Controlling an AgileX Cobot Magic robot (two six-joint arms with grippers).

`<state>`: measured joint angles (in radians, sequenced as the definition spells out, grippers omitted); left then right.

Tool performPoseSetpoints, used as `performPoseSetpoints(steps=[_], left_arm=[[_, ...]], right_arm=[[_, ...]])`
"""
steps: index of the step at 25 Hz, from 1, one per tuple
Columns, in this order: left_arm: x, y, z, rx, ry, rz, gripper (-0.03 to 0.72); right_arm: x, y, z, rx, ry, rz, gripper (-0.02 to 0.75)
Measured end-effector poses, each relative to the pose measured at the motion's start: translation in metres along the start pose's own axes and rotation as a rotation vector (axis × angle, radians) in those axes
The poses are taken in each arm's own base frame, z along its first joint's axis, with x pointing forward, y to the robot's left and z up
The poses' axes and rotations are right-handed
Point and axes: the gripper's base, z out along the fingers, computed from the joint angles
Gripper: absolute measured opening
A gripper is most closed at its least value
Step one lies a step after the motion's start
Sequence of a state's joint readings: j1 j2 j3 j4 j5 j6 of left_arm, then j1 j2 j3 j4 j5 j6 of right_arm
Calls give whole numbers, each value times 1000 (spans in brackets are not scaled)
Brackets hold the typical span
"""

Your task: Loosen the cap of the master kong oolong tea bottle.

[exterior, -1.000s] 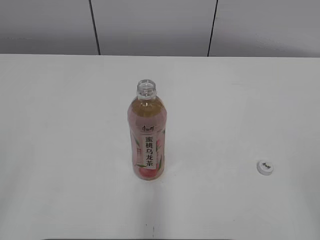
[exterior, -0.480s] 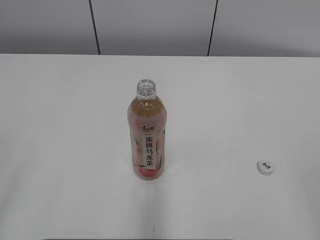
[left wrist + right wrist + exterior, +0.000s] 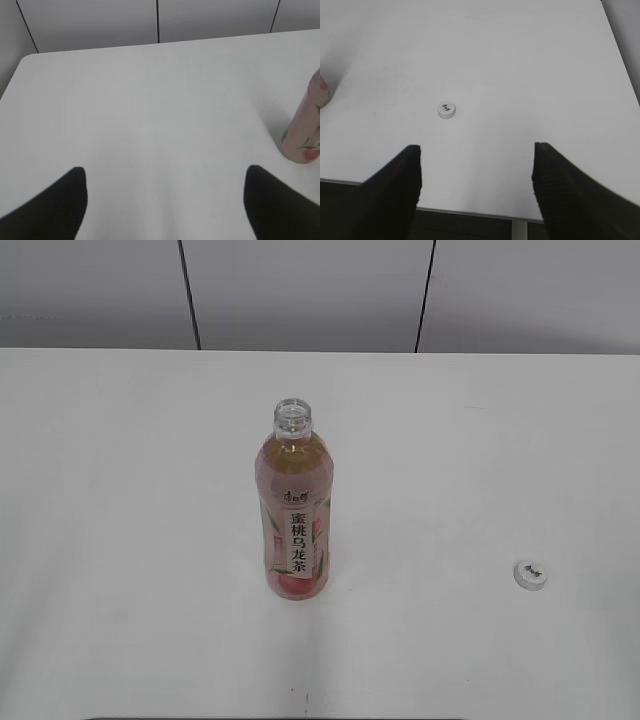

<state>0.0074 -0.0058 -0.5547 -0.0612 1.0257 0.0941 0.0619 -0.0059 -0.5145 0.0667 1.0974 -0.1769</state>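
Note:
The master kong oolong tea bottle (image 3: pixel 294 515) stands upright mid-table with its neck open and no cap on it. Its lower part shows at the right edge of the left wrist view (image 3: pixel 305 130), and a sliver shows at the left edge of the right wrist view (image 3: pixel 323 91). The white cap (image 3: pixel 530 574) lies flat on the table to the bottle's right, logo up, also in the right wrist view (image 3: pixel 447 109). My left gripper (image 3: pixel 165 180) is open and empty, left of the bottle. My right gripper (image 3: pixel 476 150) is open and empty, held back near the table's front edge, short of the cap.
The white table (image 3: pixel 120 490) runs back to a grey panelled wall (image 3: pixel 300 290). Its front edge and the dark floor below show in the right wrist view (image 3: pixel 470 215). Neither arm shows in the exterior view.

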Motion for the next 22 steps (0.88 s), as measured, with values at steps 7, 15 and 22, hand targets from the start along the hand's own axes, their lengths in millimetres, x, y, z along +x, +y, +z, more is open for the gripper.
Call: performPoseSetpoints(steps=[7, 15, 22], left_arm=[[0, 0, 0, 3, 0, -2, 571], [0, 0, 0, 3, 0, -2, 571], [0, 0, 0, 28, -1, 8, 571]], right_arm=[[0, 0, 0, 0, 0, 0, 525], [0, 0, 0, 0, 0, 0, 525], [0, 0, 0, 0, 0, 0, 525]])
